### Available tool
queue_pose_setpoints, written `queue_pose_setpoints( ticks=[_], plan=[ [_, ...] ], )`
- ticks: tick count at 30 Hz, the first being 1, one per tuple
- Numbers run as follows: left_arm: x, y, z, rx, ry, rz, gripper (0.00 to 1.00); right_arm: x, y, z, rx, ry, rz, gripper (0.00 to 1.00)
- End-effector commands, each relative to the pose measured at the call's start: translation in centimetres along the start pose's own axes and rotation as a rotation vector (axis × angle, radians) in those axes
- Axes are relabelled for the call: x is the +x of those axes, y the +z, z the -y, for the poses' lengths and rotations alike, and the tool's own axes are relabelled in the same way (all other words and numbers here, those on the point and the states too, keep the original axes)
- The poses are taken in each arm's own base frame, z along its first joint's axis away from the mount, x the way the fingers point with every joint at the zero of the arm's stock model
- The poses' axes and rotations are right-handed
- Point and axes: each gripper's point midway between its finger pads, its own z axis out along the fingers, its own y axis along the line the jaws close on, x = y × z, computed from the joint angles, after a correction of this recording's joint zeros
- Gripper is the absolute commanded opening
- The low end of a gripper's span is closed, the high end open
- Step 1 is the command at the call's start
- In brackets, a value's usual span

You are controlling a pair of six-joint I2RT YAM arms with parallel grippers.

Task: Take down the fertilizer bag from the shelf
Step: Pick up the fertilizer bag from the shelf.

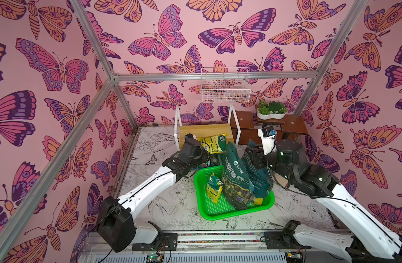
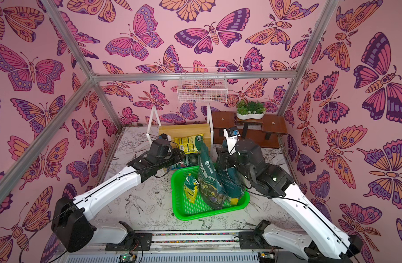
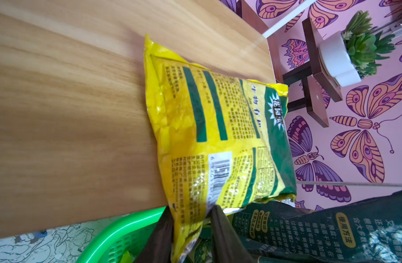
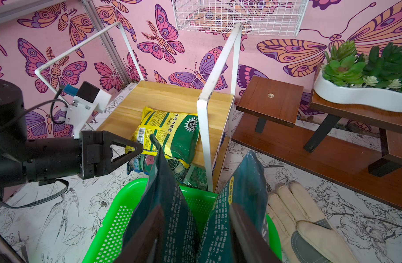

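A: Top views hide it; left wrist shows left gripper (image 3: 192,209) pinching crinkly yellow fertilizer bag (image 3: 213,127), overhanging wooden top board of shelf (image 3: 70,113).
B: And right gripper (image 4: 196,207): spread astride dark bags (image 4: 166,182), grip unclear.

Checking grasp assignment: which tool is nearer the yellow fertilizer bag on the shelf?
Left. The left tool pinches a corner of the yellow fertilizer bag at the shelf edge; the right tool sits back over the green basket, among dark green bags.
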Motion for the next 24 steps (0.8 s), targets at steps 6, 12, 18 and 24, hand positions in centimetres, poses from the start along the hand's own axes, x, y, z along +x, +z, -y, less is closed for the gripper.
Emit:
queue_pose_setpoints(
  ticks=[6, 12, 18, 24],
  plan=[
    [-2.9, -1.6, 1.0, 0.034, 0.018, 0.125, 0.00, -0.1, -0.1, 0.5, 0.018, 0.000, 0.009, 0.49],
    [-4.7, -3.8, 2.3, 0.067, 0.041, 0.189, 0.00, -0.1, -0.1, 0.3, 0.012, 0.002, 0.011, 0.49],
    [-6.6, -7.4, 5.2, 0.169, 0.053, 0.240, 0.00, -0.1, -0.1, 0.4, 0.014, 0.004, 0.012, 0.49],
    [-7.2, -10.6, 7.2, 0.264, 0.062, 0.255, 0.00, -0.3, 0.0, 0.4, 0.015, 0.006, 0.020, 0.49]
  ],
)
